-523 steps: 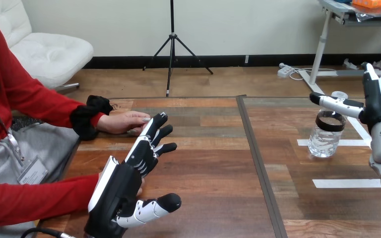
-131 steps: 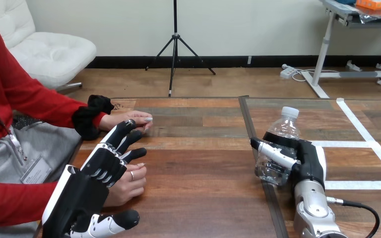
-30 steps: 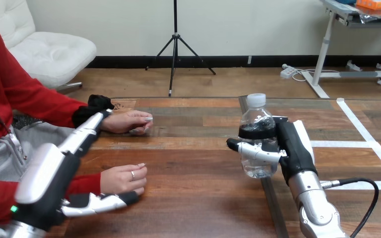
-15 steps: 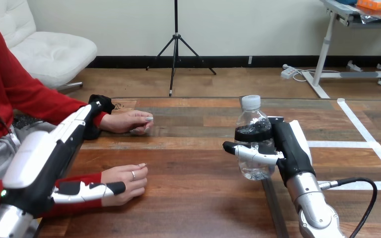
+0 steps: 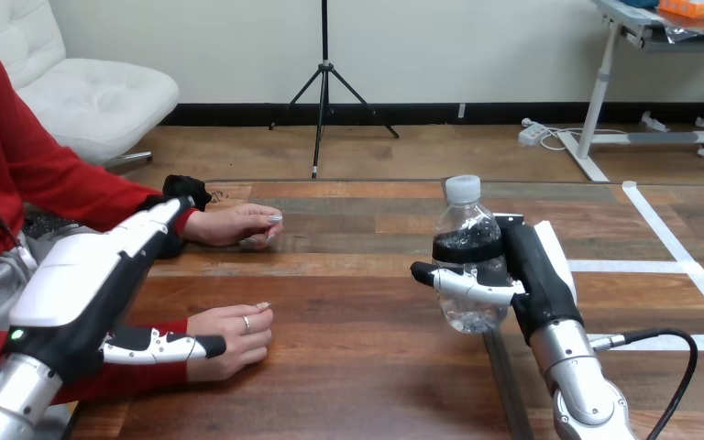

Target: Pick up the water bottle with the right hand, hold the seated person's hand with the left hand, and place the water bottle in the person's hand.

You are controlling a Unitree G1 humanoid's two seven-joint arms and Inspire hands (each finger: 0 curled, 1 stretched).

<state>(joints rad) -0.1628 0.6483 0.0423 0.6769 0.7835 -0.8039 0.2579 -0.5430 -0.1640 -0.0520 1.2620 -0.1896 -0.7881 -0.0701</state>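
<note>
Right hand [image 5: 533, 275]: clamped on the water bottle [image 5: 466, 249]. Thumb crosses the front of the bottle below its dark label band; the rest of the fingers wrap round behind, out of sight. Black back of the hand with its white shell faces right. The silver forearm rises from the bottom edge at the right and leans slightly left towards the hand.

Water bottle: clear, white cap on, upright. It sits over the dark seam running down the table [image 5: 357, 284], a little right of centre. Cannot tell whether its base touches the wood or hangs just above it.

Left hand [image 5: 87, 284]: white back shell up and towards the camera, fingers straight, not gripping anything. They point away and to the right, and their tips end by the dark cuff at the person's farther hand [image 5: 234, 225]. The thumb lies straight, low and level, and points right. It runs along the red sleeve and wrist of the person's nearer hand [image 5: 234, 330] without curling round. The forearm enters at the bottom left corner.

Person's nearer hand: loosely curled, resting on the table just beyond the thumb tip. Farther hand: loosely curled on its side on the wood, fingers pointing right, apart from the robot's fingers as far as can be seen.

Bottle and both of the person's hands are well apart, with bare wood between them. White tape strips [image 5: 687, 270] lie on the table right of the bottle.
</note>
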